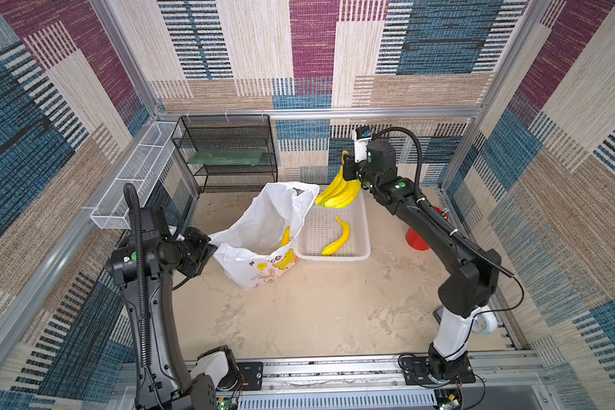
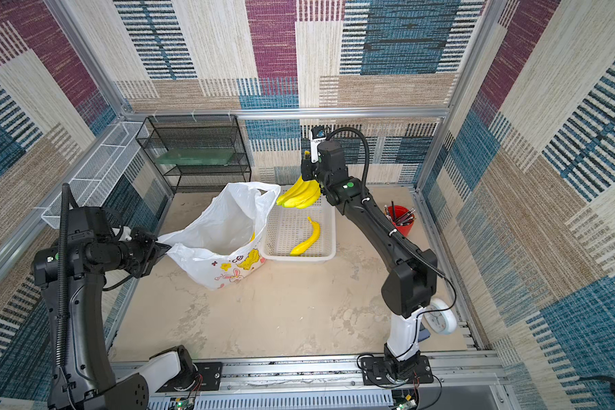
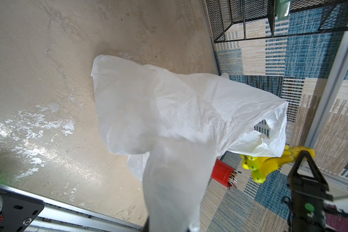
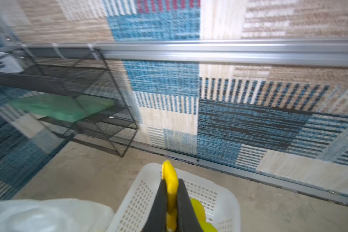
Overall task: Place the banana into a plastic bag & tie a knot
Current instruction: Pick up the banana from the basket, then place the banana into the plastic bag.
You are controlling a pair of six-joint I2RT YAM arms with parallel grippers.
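Note:
The white plastic bag (image 1: 260, 227) (image 2: 224, 227) stands with its mouth wide open, cartoon prints facing front. One banana (image 1: 285, 237) lies inside it. My left gripper (image 1: 212, 248) (image 2: 158, 246) is shut on the bag's handle (image 3: 175, 180) and holds it out to the left. Above the basket, my right gripper (image 1: 347, 165) (image 4: 170, 192) is shut on the stem (image 4: 169, 172) of a banana bunch (image 1: 338, 193) (image 2: 299, 195) that hangs free. A single banana (image 1: 338, 238) (image 2: 308, 239) lies in the basket. No knot is in view.
The white perforated basket (image 1: 361, 227) (image 4: 219, 200) sits right of the bag. A black mesh rack (image 1: 228, 152) stands at the back and a white wire shelf (image 1: 132, 177) along the left wall. A red cup of pencils (image 2: 402, 220) and a clock (image 2: 439, 317) are at the right.

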